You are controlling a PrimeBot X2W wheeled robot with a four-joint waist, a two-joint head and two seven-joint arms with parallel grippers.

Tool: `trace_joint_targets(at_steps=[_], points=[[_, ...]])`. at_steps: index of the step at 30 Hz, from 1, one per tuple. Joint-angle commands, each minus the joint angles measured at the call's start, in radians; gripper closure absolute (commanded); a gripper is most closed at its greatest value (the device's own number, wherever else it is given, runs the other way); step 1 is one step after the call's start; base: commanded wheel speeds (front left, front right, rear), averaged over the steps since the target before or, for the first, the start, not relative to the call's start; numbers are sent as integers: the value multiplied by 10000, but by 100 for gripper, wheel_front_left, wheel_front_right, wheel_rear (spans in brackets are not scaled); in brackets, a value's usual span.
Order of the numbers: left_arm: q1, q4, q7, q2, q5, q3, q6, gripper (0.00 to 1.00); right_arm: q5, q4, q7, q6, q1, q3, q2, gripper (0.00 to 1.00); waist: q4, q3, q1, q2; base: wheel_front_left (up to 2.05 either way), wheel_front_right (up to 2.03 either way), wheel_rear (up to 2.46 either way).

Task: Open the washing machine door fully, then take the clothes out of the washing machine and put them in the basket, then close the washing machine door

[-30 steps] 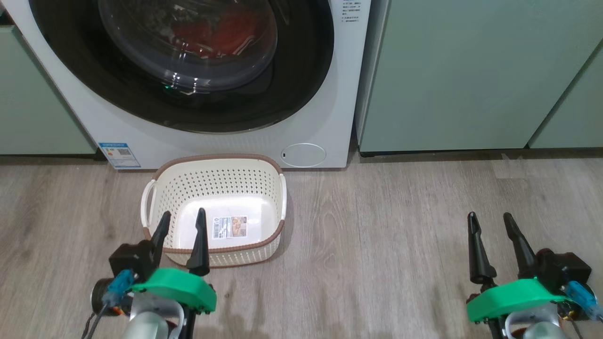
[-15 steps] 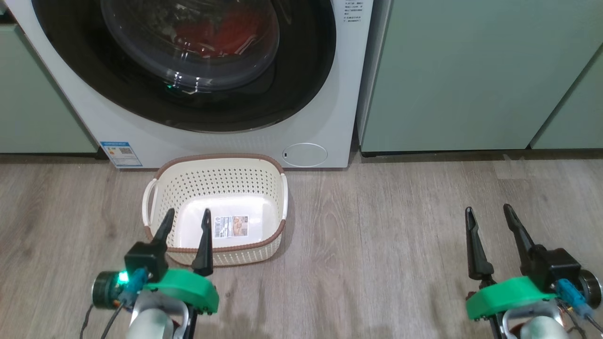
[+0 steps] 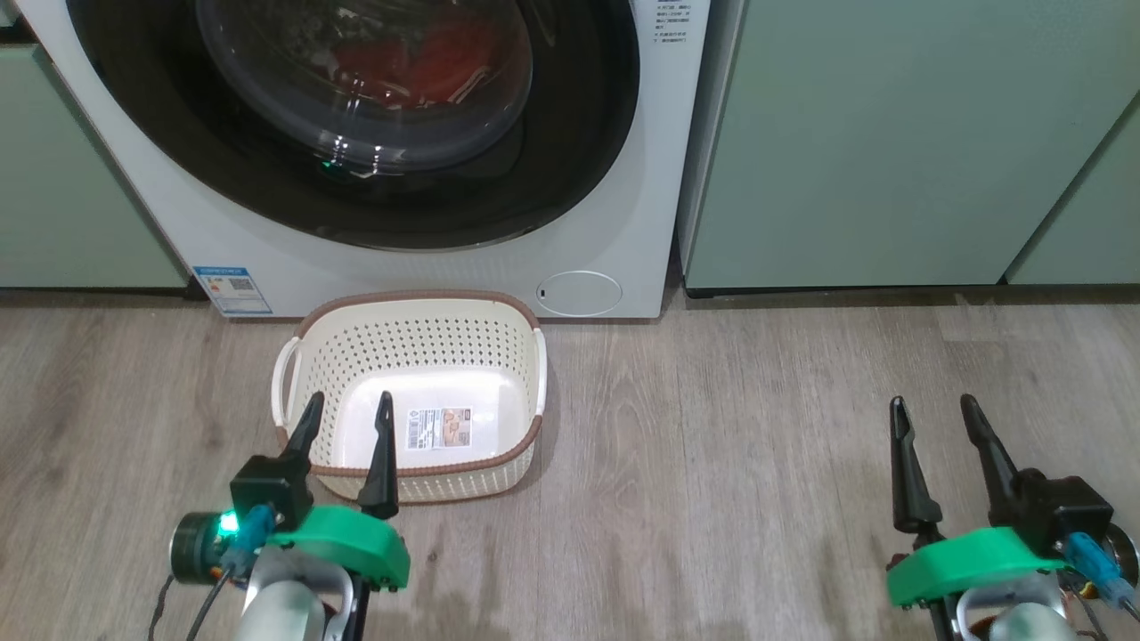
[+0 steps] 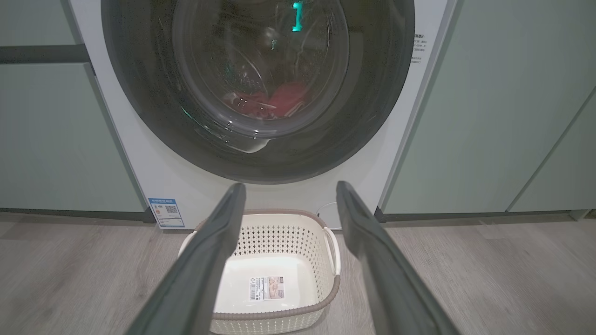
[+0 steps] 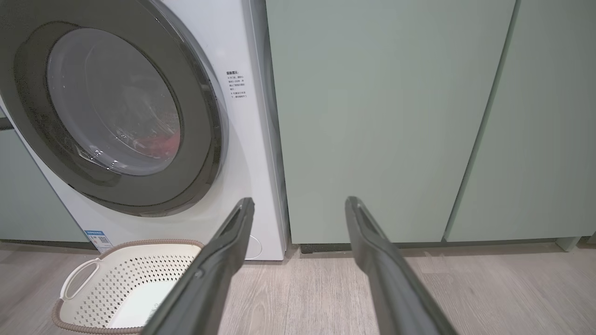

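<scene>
Cream basket (image 3: pixel 419 343) just ahead of left tool (image 3: pixel 350 398), right tool (image 3: pixel 932 402) aside, both released

Slight roll at the left gripper (image 3: pixel 350 396) over the near rim of the basket (image 3: pixel 419 296); green lamp (image 3: pixel 223 523) on its wrist glowing now, unseen 1 second ago. Brief nudge forward and back at the right gripper (image 3: pixel 931 400), well right of the basket.
</scene>
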Motion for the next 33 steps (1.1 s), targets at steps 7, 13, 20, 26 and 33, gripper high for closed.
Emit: trace_joint_targets(at_steps=[7, 13, 20, 26, 33], points=[[-516, -228, -93, 141, -87, 316, -14, 0, -20, -179, -109, 65, -425, 328, -150, 0, -2, 22, 0, 0, 0, 0, 0], [-520, -215, -93, 141, -123, 309, -33, 0, -66, -142, -109, 65, -433, 366, -150, 0, 2, 20, 0, 0, 0, 0, 0], [-539, -194, -93, 141, -198, 256, -43, 0, -133, -22, -109, 65, -607, 426, -150, 18, 34, 117, 0, 0, 0, 0, 0], [-685, -211, -93, 141, -259, 222, -119, 0, 1121, 347, -109, 65, -1235, 122, -150, 100, 176, 490, 0, 0, 0, 0, 0], [-1016, -305, -93, 141, -678, 238, -238, 0, 4114, 1374, -109, 65, -2948, -468, -252, 100, 464, 1276, 0, 0, 0, 0, 0]])
